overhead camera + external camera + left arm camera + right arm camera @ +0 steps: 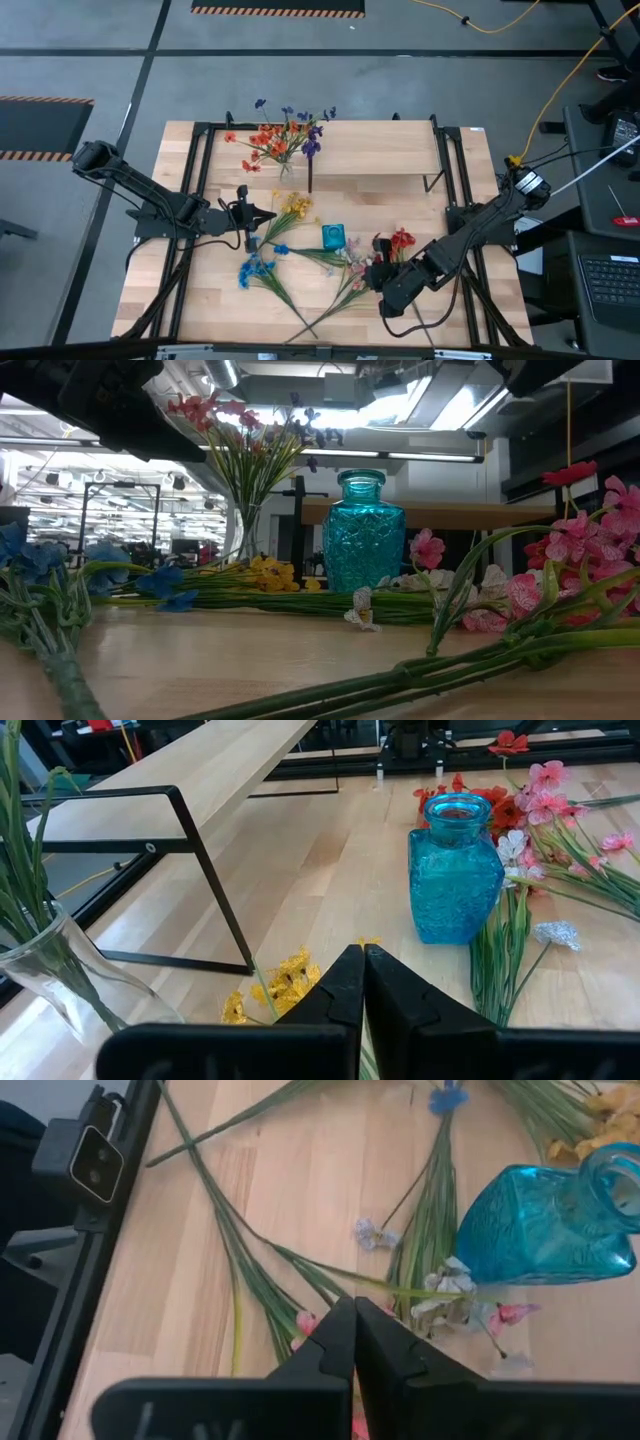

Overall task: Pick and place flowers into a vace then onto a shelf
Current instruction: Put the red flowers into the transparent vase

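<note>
Light-wood tabletop (210, 300) fills the middle of the high view, ringed by grey floor with hazard stripes at the upper left. At mid-left of that view the left gripper (262, 214) hangs with its fingers pressed together on nothing that shows, its tips just beside the yellow flowers (295, 207); it looks placed to take that stem, though it would have to open first. Above and slightly right of it, at upper centre, a clear vase (286, 168) already holds red, orange and purple blooms, standing at the shelf's (390, 148) left end; whether it rests on the board or beside it cannot be told. Below the left gripper lie blue flowers (255, 270), loose on the table. At centre stands the teal vase (333, 237), upright and empty, probably kept in the middle so either arm can reach it. Right of it, pink flowers (352, 262) and red flowers (401, 240) lie flat with stalks fanning toward the lower centre, waiting to be picked. At lower right the right gripper (377, 278) hangs well above those stalks, fingers also clenched and apparently empty.
</note>
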### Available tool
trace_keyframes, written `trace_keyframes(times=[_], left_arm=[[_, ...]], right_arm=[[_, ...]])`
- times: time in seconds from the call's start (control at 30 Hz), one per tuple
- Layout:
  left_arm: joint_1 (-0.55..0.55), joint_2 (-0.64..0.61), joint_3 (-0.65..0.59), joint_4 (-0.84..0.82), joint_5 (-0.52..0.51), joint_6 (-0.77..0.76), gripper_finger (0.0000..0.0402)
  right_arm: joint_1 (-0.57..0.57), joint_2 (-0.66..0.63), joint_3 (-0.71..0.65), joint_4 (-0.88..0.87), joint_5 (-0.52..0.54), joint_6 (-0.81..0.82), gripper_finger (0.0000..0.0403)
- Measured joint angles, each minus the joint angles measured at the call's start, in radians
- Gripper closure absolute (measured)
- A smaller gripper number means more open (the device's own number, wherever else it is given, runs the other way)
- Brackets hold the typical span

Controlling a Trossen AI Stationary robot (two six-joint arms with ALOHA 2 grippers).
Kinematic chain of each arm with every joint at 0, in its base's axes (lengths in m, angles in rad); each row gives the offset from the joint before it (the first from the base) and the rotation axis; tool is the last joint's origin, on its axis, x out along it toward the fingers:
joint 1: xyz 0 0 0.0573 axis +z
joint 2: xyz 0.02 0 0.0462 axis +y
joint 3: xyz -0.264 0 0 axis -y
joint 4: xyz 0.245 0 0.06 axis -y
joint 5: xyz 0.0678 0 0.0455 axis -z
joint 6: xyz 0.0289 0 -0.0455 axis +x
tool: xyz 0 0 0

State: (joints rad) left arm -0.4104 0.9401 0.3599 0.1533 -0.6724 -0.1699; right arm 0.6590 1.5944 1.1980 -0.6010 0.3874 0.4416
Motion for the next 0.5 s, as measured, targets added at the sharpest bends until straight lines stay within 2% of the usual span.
trace_keyframes(times=[0.4,0.5], left_arm=[[0.0,0.0,0.0,0.0,0.0,0.0,0.0397],[0.0,0.0,0.0,0.0,0.0,0.0,0.0397]], right_arm=[[0.0,0.0,0.0,-0.031,0.0,0.003,0.0381],[0.0,-0.001,0.0,-0.078,-0.04,0.043,0.038]])
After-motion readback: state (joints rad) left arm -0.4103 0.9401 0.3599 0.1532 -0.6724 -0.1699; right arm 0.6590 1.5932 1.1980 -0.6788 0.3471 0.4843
